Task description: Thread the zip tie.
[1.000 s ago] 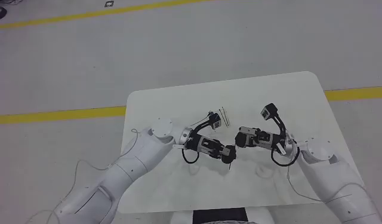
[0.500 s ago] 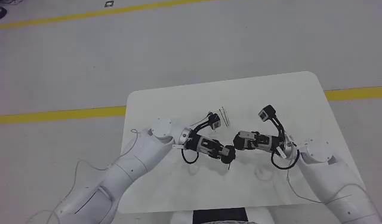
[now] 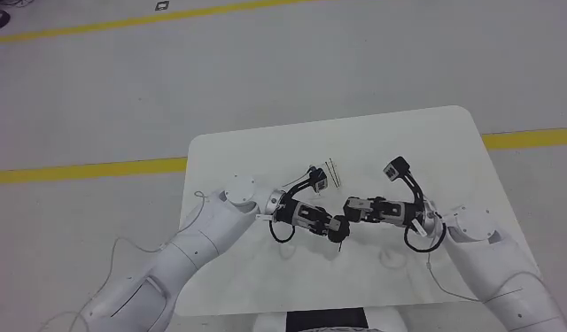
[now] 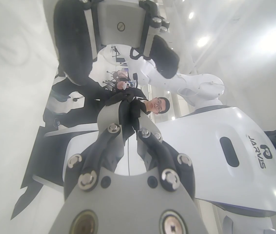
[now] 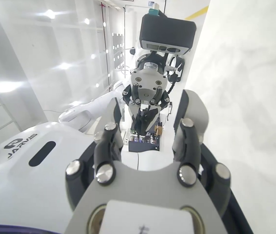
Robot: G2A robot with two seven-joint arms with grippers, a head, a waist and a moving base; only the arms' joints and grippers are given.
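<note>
Zip tie [image 4: 128, 154] looks light, thin and springy; the left fingers [image 4: 107, 116] are pressed together on it, with the strap trailing behind them. Facing them, very near, the right fingers [image 5: 191, 108] are spread; better to pinch close to the tip.

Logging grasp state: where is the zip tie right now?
Top view: the zip tie is pinched in the left gripper above the white table, facing the open right gripper.

White table [image 3: 443, 137]; thin zip ties [image 3: 332, 167] lie near its middle.
</note>
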